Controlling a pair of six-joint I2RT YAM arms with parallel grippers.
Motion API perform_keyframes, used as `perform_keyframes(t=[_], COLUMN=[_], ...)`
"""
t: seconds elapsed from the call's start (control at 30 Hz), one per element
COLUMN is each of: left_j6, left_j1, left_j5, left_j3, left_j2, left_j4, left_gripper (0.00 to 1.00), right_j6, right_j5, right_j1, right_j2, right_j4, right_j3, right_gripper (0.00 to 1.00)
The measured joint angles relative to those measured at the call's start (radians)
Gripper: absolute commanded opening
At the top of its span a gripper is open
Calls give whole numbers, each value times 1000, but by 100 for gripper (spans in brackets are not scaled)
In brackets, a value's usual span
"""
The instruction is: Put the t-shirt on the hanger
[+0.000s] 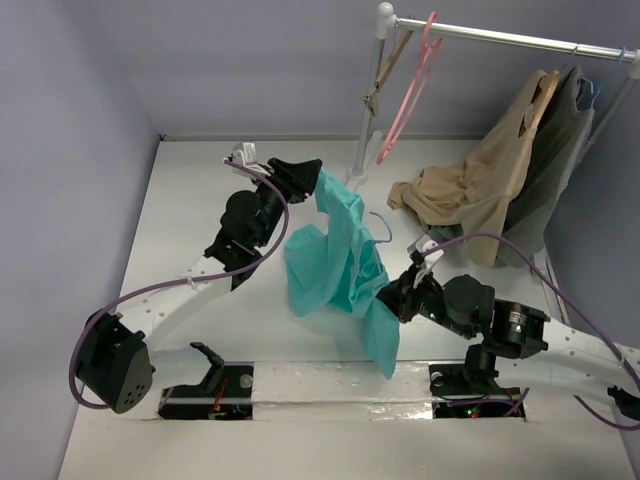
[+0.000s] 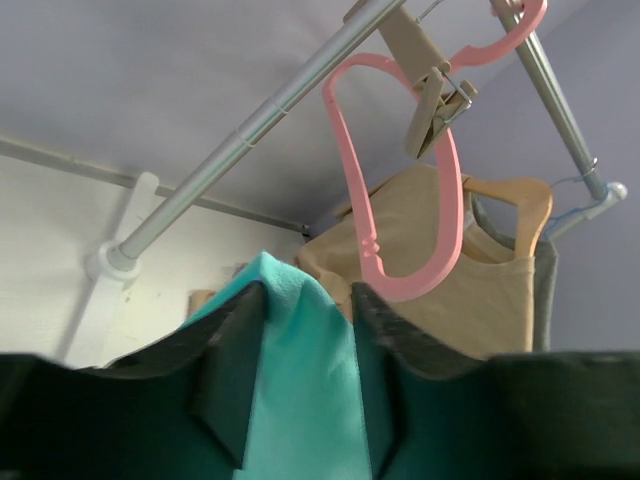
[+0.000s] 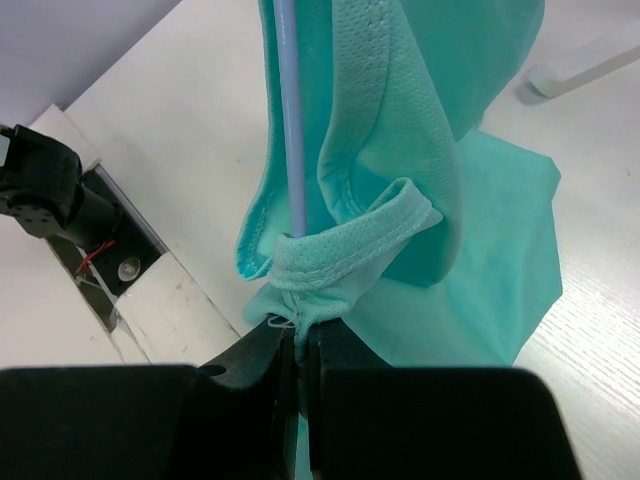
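Top external: left gripper (image 1: pixel 305 178) was raised over the middle of the table (image 1: pixel 190 210), closing on the top edge of the t-shirt (image 1: pixel 335 265), which hung down from it in folds. Right gripper (image 1: pixel 392 295) sat low, at the shirt's right side, with a long tail of fabric dropping below it. The hanger (image 1: pixel 383 228) showed only as a thin blue hook sticking out of the cloth, just above the right gripper. On the rail (image 1: pixel 500 38) behind: pink hanger (image 1: pixel 415 85), tan garment (image 1: pixel 470 190), dark grey-green garment (image 1: pixel 560 150).

Left wrist: teal t-shirt (image 2: pixel 300 390) filled the gap between the fingers (image 2: pixel 235 340), touching both; left gripper (image 2: pixel 305 300) was closing on it. Pink hanger (image 2: pixel 350 150) and tan garment (image 2: pixel 420 230) were beyond.

Right wrist: right gripper (image 3: pixel 300 345) was closed tight on the hanger (image 3: pixel 291 120) bar, a bunched hem of the t-shirt (image 3: pixel 430 100) sitting right at the fingertips. The bar ran straight up along the fabric. Whether cloth was also pinched, cannot tell.
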Motion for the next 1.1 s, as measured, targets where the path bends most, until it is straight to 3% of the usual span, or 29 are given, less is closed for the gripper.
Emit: perform_keyframes(t=[0.17, 0.27, 0.63, 0.83, 1.03, 1.1], left_j6=[-3, 0, 77, 179, 199, 198], left_j1=[1, 1, 22, 98, 148, 148], left_j5=[-13, -27, -145, -229, -245, -239], left_j3=[0, 0, 46, 148, 150, 140], left_j2=[2, 2, -9, -25, -44, -45], left_j4=[3, -1, -96, -177, -204, -209], left_gripper=[8, 0, 0, 0, 0, 16], right_j6=[6, 11, 16, 15, 12, 12], right_j5=[0, -2, -39, -61, -77, -77], right_j1=[0, 0, 0, 0, 0, 0], right_j2=[-13, -27, -75, -111, -150, -148], right_j4=[-2, -5, -49, -79, -108, -126], right_j3=[-8, -8, -8, -7, 20, 46], right_gripper=[0, 0, 0, 0, 0, 0])
